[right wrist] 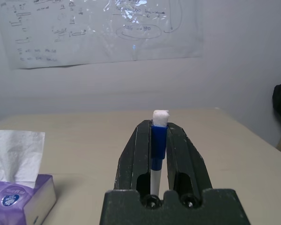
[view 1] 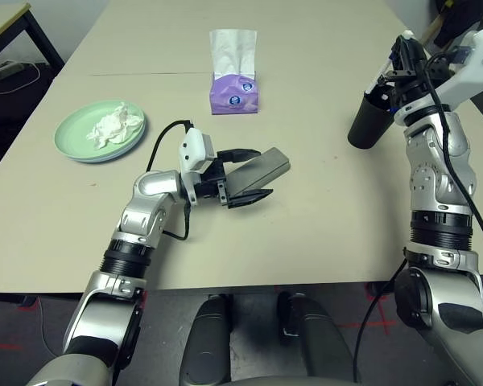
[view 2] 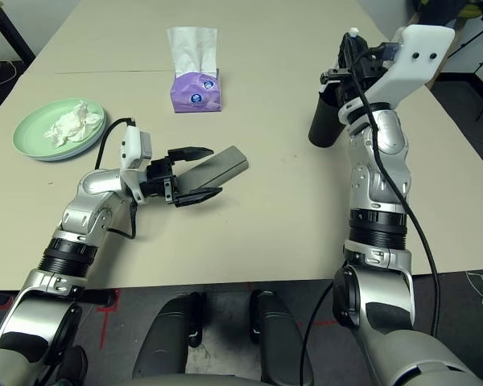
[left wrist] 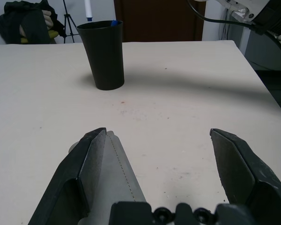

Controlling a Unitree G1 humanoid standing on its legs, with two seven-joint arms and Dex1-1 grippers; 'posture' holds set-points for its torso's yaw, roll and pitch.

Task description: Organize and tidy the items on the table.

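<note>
**Right claw grips a pen above the cup; left claw spread around the case**

The right claw (right wrist: 159,154) is clamped on a blue-and-white pen (right wrist: 158,140), its two fingers pressed against the pen's sides with the white tip poking out past them. Just below this claw stands the black cup (view 1: 368,121), upright on the tabletop (view 1: 322,209), and another pen (left wrist: 113,22) shows at its rim. Farther out toward the robot's left, a purple tissue box (view 1: 233,90) sits with a white tissue standing up out of it.

The left claw (view 1: 249,175) lies low over the tabletop with its fingers spread wide. The grey case (view 1: 259,170) lies between them, its near end inside the claw. In the left wrist view the case rests against one finger (left wrist: 79,173), while the other finger stands well clear of it. Straight ahead of this claw, well apart across bare tabletop, is the cup. Off to the claw's left and farther from the robot sit the stacked plates (view 1: 80,145), pale green on top, with the crumpled tissue (view 1: 113,127) lying on them.
</note>
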